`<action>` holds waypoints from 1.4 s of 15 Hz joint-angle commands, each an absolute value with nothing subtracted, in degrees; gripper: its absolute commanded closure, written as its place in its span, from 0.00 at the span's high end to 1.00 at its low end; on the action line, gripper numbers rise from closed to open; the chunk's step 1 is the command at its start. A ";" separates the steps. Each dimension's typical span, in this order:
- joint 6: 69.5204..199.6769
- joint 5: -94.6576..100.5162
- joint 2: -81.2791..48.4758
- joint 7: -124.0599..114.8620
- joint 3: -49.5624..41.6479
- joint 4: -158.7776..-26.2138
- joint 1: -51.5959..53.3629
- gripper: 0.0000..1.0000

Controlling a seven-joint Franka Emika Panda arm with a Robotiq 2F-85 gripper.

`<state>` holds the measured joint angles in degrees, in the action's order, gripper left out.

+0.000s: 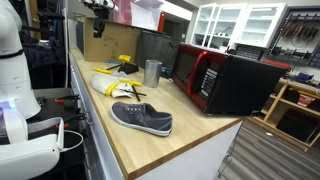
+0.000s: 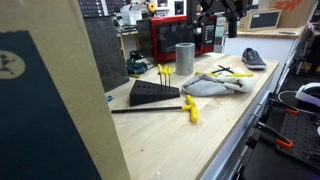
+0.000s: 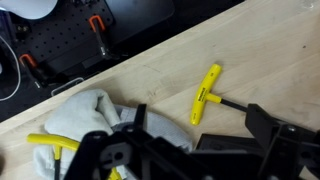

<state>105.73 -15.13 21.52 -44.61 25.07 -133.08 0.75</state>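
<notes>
One yellow tool lies flat on the wooden table, near a white cloth. The gripper hangs over them with its two fingers apart, and nothing is in it. A grey shoe sits well apart. I think the job is only at its start: the yellow tool is not grabbed and not lifted yet.
</notes>
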 commanded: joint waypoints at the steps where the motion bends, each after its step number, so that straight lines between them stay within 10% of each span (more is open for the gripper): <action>1: 106.97 -10.86 24.85 -42.42 20.01 -138.41 3.82 1.00; 21: 132.47 -3.19 26.00 -44.89 7.03 -159.17 -6.92 1.00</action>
